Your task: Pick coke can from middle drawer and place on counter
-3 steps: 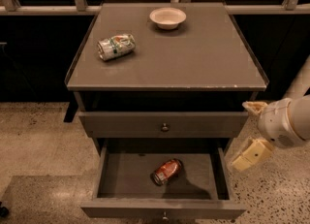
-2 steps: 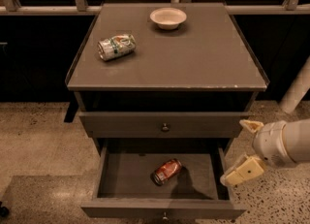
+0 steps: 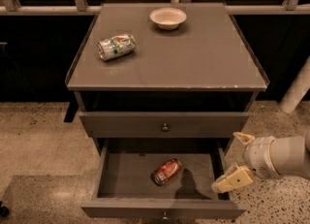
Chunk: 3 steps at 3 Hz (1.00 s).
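Note:
The coke can [image 3: 167, 171], red with silver ends, lies on its side on the floor of the open middle drawer [image 3: 126, 177], a little right of centre. My gripper [image 3: 238, 160] is open and empty, with pale fingers [image 3: 233, 179] spread apart. It hangs just outside the drawer's right wall, right of the can and apart from it. The counter [image 3: 193, 58] is the grey-brown cabinet top above.
A silver, green and white can [image 3: 116, 46] lies on its side at the counter's left. A white bowl [image 3: 168, 17] stands at the counter's back centre. The drawer above [image 3: 165, 127] is closed. Speckled floor surrounds the cabinet; a white post [image 3: 296, 92] stands at right.
My gripper has moved down and a little left, closer to the open drawer's right wall. The coke can and the things on the counter have not moved.

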Tool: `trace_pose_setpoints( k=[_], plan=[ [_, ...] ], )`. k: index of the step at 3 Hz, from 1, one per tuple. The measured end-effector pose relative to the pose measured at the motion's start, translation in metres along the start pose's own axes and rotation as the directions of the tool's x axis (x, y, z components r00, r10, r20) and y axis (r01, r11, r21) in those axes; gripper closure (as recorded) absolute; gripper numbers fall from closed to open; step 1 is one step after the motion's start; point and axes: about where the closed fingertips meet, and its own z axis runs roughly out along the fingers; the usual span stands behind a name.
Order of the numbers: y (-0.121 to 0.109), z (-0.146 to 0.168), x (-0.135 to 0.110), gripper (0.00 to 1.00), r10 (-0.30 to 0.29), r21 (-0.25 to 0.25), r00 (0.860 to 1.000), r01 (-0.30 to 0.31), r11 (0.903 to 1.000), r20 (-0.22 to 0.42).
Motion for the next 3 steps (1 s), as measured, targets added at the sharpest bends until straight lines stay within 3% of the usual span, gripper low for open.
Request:
trace_pose_setpoints(
  k=[1, 2, 3],
  plan=[
    [0.001, 0.000, 0.001, 0.00, 0.005, 0.016, 1.000, -0.004, 0.9999, -0.003],
    [0.011, 0.029, 0.025, 0.00, 0.123, 0.021, 0.992, -0.124, 0.9921, 0.016],
    [0.018, 0.066, 0.041, 0.00, 0.205, 0.016, 0.978, -0.205, 0.9785, 0.038]
  ],
)
